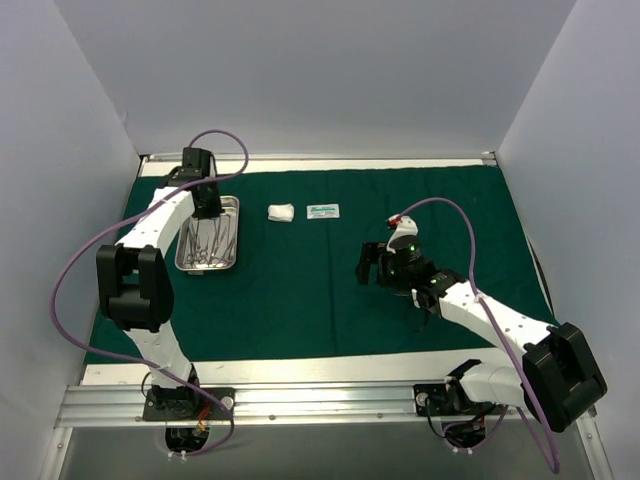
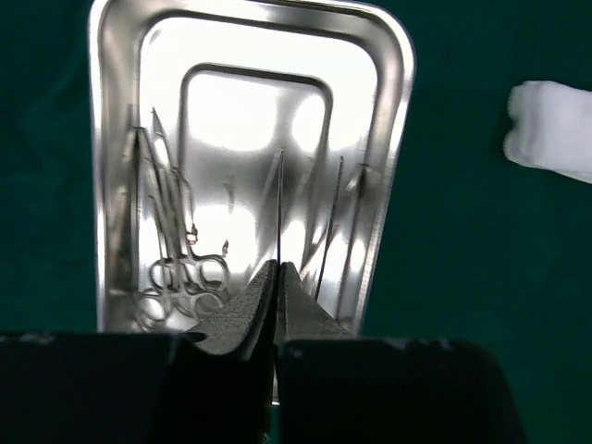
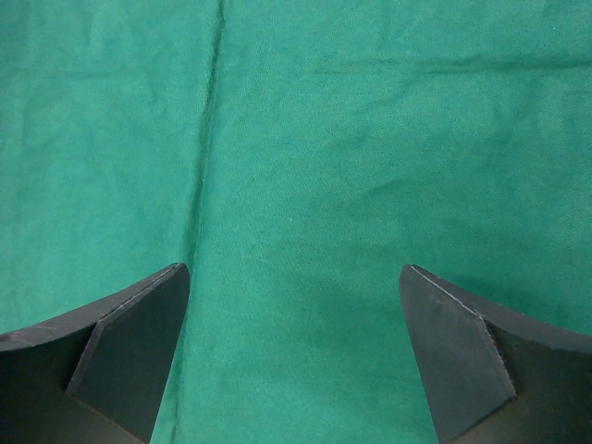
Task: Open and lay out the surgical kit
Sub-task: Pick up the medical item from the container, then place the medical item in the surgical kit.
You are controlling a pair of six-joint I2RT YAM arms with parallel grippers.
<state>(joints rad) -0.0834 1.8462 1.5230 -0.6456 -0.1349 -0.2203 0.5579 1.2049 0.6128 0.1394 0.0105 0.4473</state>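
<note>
The dark green cloth (image 1: 330, 290) lies spread flat over the table. The steel tray (image 1: 238, 232) sits on it at the left, with several silver forceps (image 1: 205, 248) inside. My left gripper (image 1: 207, 207) hangs over the tray's far end. In the left wrist view the gripper (image 2: 278, 266) is shut on a thin silver instrument (image 2: 279, 199), seen edge-on above the tray (image 2: 396, 148). Ring-handled forceps (image 2: 180, 276) lie in the tray's left half. The white gauze wad (image 1: 280, 212) and small white packet (image 1: 323, 211) lie right of the tray. My right gripper (image 1: 368, 265) is open and empty over bare cloth (image 3: 305, 139).
The gauze wad also shows at the right edge of the left wrist view (image 2: 555, 129). White enclosure walls stand at the left, back and right. An aluminium rail (image 1: 330, 400) with both arm bases runs along the near edge.
</note>
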